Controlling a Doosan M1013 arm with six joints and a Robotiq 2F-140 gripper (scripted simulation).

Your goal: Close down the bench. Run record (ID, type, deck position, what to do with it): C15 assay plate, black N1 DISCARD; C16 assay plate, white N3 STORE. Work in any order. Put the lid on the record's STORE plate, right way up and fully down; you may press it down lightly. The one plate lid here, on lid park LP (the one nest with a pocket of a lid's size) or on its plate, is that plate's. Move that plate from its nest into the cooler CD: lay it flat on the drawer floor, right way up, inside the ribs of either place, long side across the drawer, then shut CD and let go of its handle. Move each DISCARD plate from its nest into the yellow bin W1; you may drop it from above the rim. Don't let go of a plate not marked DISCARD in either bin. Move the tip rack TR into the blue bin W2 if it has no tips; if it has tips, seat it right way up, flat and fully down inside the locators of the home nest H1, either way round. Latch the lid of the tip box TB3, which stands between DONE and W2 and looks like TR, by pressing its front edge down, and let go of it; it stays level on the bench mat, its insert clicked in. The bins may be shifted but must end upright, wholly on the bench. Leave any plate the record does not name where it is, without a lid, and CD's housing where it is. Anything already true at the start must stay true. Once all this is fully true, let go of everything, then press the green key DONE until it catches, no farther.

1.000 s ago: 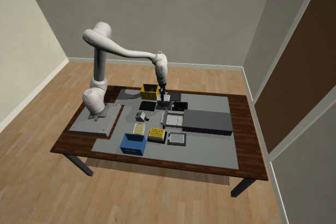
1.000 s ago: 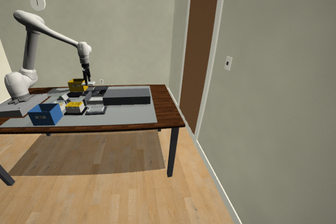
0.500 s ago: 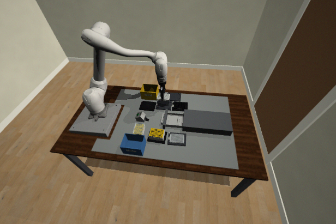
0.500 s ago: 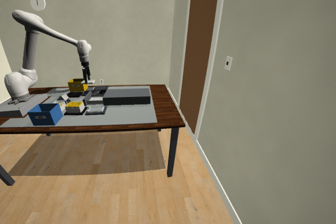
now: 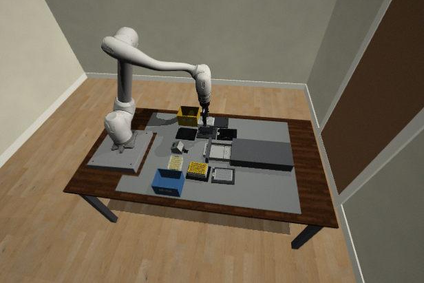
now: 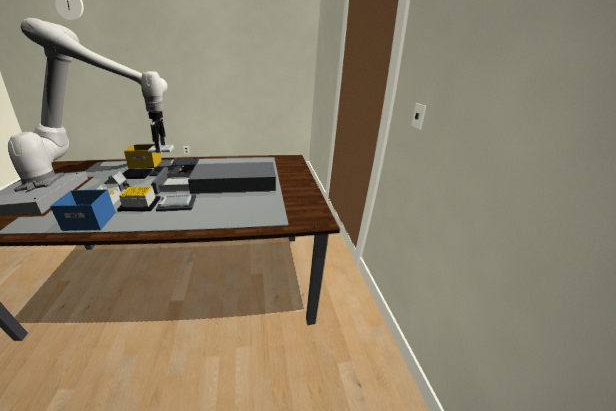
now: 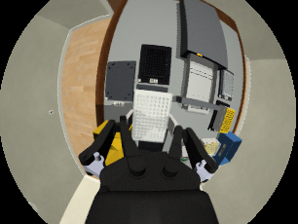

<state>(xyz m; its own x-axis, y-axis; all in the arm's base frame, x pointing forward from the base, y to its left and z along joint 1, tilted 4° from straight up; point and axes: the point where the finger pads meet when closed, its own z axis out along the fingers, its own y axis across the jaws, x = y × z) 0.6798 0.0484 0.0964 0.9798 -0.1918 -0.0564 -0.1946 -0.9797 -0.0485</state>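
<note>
My gripper [image 5: 205, 117] [image 6: 159, 145] [image 7: 150, 117] is shut on a white assay plate [image 5: 207, 121] [image 6: 166, 148] [image 7: 153, 107] and holds it level above the back of the bench, just right of the yellow bin W1 [image 5: 188, 115] [image 6: 142, 156]. I cannot tell whether a lid is on it. Below it lies an empty grey nest [image 5: 206, 133]. Black plates sit on either side of that nest, at the left [image 5: 186, 133] and at the right [image 5: 226, 133] [image 7: 156, 61]. The cooler CD [image 5: 261, 152] [image 6: 232, 177] has its drawer [image 5: 219, 152] pulled out.
The blue bin W2 [image 5: 168, 182] [image 6: 80, 209] stands at the front left. Behind it is a tip box [image 5: 175, 162], and beside it a yellow-topped tip rack [image 5: 197, 169] and a plate in a nest [image 5: 223, 175]. The key block [image 5: 177, 147] sits mid-left.
</note>
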